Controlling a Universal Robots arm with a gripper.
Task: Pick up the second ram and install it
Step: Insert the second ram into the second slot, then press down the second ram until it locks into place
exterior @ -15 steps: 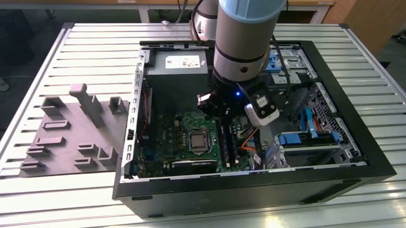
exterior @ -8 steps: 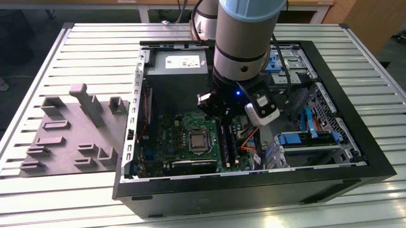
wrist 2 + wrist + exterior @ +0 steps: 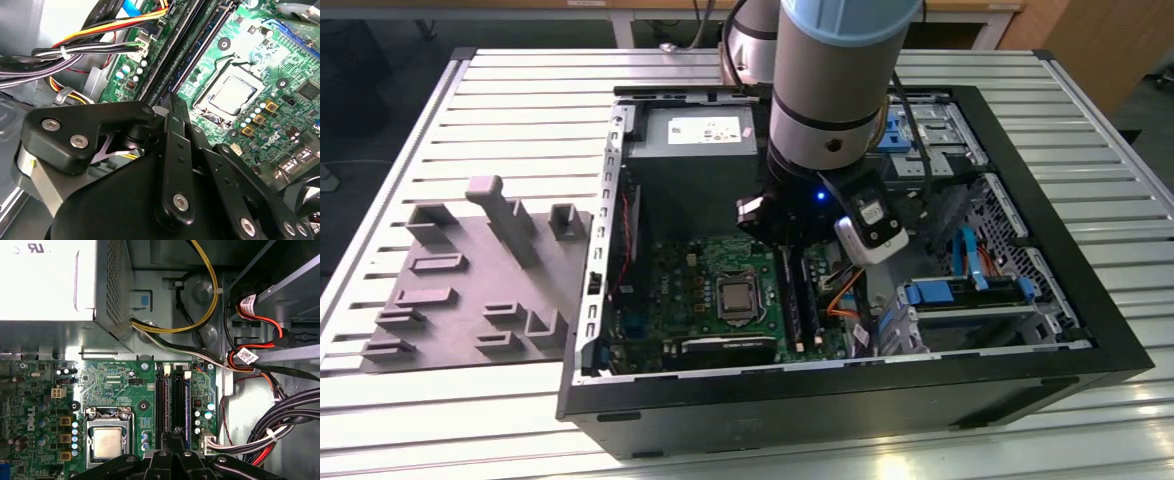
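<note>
Pointing: fingers (image 3: 172, 441) aim down at the slots (image 3: 161, 400).
Axis: the ram (image 3: 175, 400) seems to sit just under the tips, its length running away from them.
Grip: pressed together.

Open black computer case (image 3: 854, 395) on slatted table (image 3: 520, 90); grey moulded tray (image 3: 467, 290) beside it.

Bright, even light; slight glare.

Gripper (image 3: 172, 107) tips and any held ram hidden behind its own black linkage.
</note>
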